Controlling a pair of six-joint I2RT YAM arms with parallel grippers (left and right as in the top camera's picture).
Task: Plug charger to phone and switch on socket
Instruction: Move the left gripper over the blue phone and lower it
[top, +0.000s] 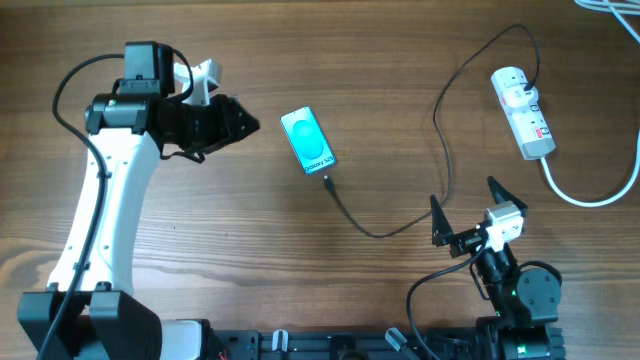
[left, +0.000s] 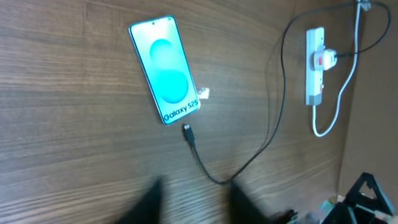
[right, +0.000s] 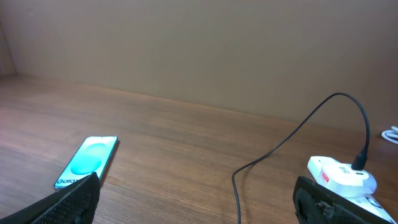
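Wood-grain tabletop, seen from above. At left, left pincer over bare wood, fingers blurred and set at a narrow gap, holding nothing. Right of it, phone flat on the wood, teal screen up. Just below its bottom edge, plug tip of the black charger, near but not inserted. Further right, right pincer spread wide, empty, beside the cable. At far right, white socket with the adapter plugged in.
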